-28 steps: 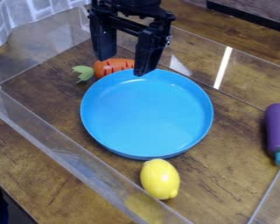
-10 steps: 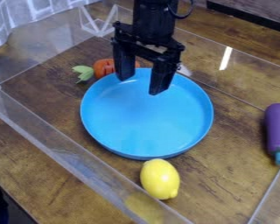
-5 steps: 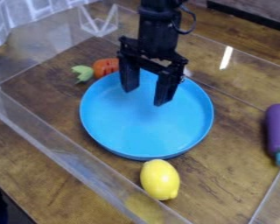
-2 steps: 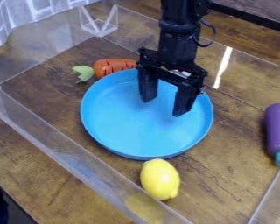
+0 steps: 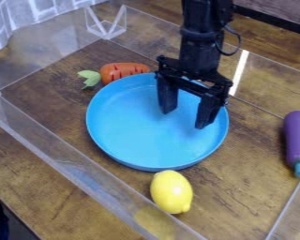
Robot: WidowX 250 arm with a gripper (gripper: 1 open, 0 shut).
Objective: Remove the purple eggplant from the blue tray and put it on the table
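views: 1 | camera: high, oblique, near | faces: table (image 5: 46, 112)

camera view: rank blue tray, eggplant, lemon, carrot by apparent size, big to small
1. blue tray, by far the largest.
2. purple eggplant, on the table at the right edge.
3. yellow lemon and orange carrot: too close to rank; the lemon is nearer the camera.

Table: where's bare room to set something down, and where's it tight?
Free: table between the blue tray and the near acrylic wall, left of the lemon; also between tray and purple eggplant. Tight: the carrot sits against the tray's far-left rim, and the open gripper hangs over the tray's right side.
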